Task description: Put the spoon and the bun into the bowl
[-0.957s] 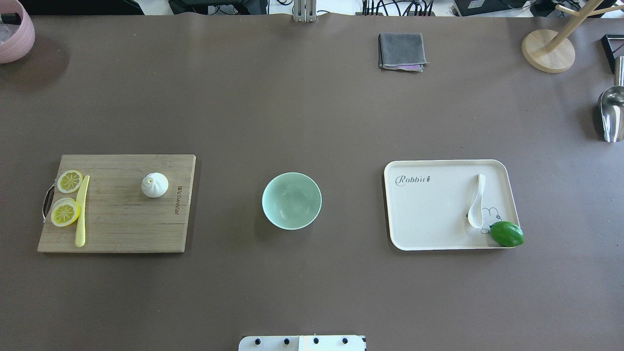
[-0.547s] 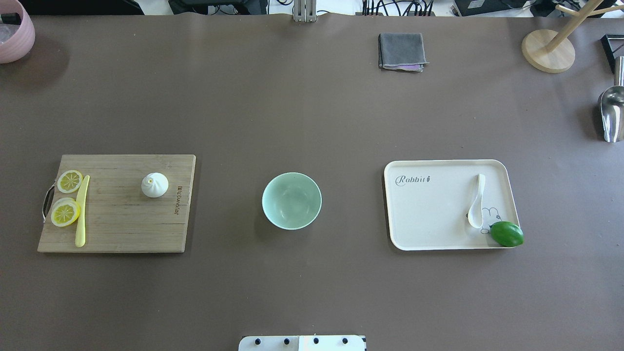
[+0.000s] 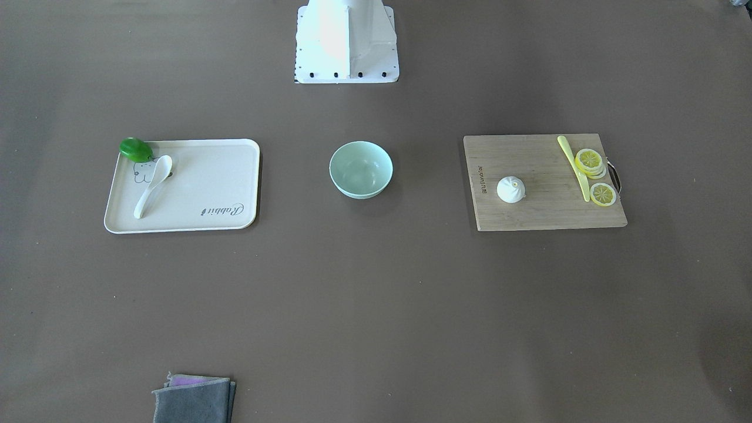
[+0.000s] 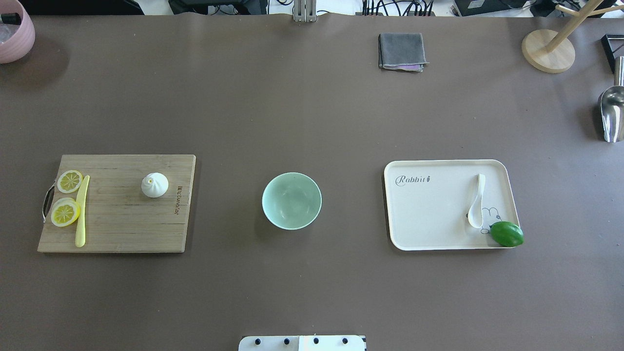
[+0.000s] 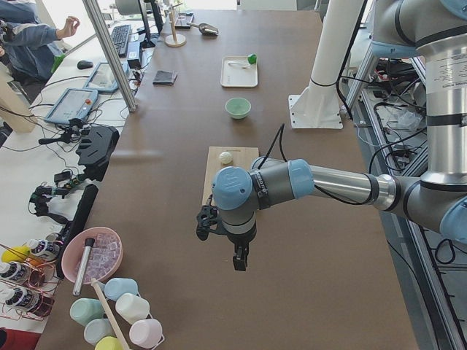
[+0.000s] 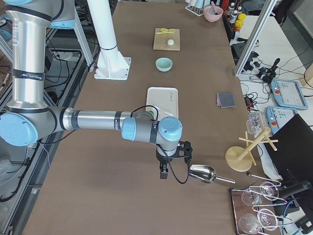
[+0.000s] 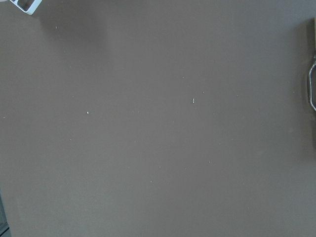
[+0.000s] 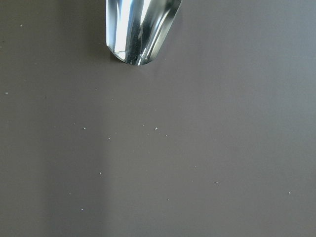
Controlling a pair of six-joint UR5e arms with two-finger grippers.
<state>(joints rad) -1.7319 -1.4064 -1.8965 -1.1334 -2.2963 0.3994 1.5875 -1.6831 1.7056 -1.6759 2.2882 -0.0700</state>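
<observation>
The pale mint-green bowl stands empty at the table's middle. The white bun sits on a wooden cutting board to its left. The white spoon lies on a cream tray to its right. In the front-facing view the bowl sits between the spoon and the bun. My left gripper shows only in the exterior left view, over bare table beyond the board. My right gripper shows only in the exterior right view, beside a metal scoop. I cannot tell whether either is open.
Lemon slices and a pale-yellow knife lie on the board's left end. A green lime sits on the tray's corner by the spoon. A grey cloth, a wooden stand, the metal scoop and a pink bowl stand at the edges.
</observation>
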